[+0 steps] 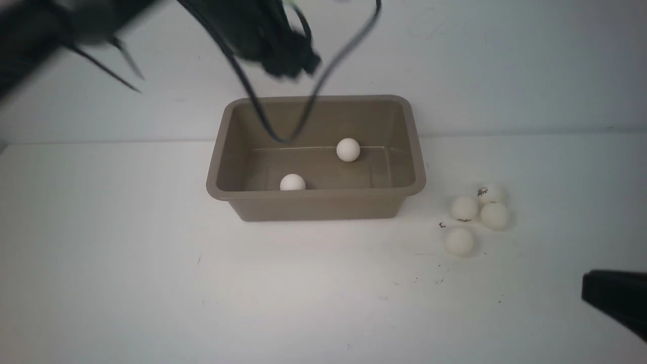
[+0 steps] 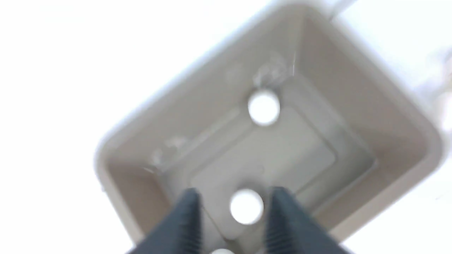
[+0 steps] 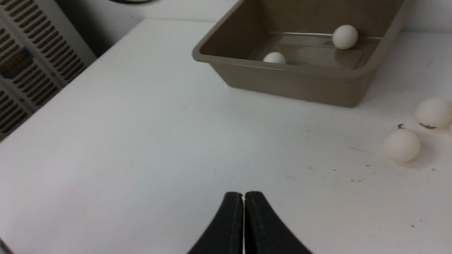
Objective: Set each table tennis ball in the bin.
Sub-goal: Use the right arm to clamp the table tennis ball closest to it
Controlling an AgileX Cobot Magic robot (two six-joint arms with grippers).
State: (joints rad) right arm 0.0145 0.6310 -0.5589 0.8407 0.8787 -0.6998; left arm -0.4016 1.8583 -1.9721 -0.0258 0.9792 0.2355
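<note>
bin: the taupe bin (image 1: 316, 205) sat mid-counter (image 1: 126, 253), closer to the far edge

inside it: three balls, tbh. The far ball (image 1: 348, 149) was up by the far wall and the near ball (image 1: 292, 182) was tucked against the near wall

loose balls: four loose balls were clustered toward the counter's right edge, off the bin's near right corner. Three were bunched close (image 1: 490, 193) (image 1: 464, 208) (image 1: 494, 215), and the fourth (image 1: 459, 240) was a bit nearer the front edge

left pincer: the left pincer (image 2: 235, 191) hung above the bin, super blurry. Jaws were apart, with nothing clamped that I could see

right pincer: the right pincer (image 3: 243, 197) was well above the counter by the front right corner, jaws pressed together and empty
</note>
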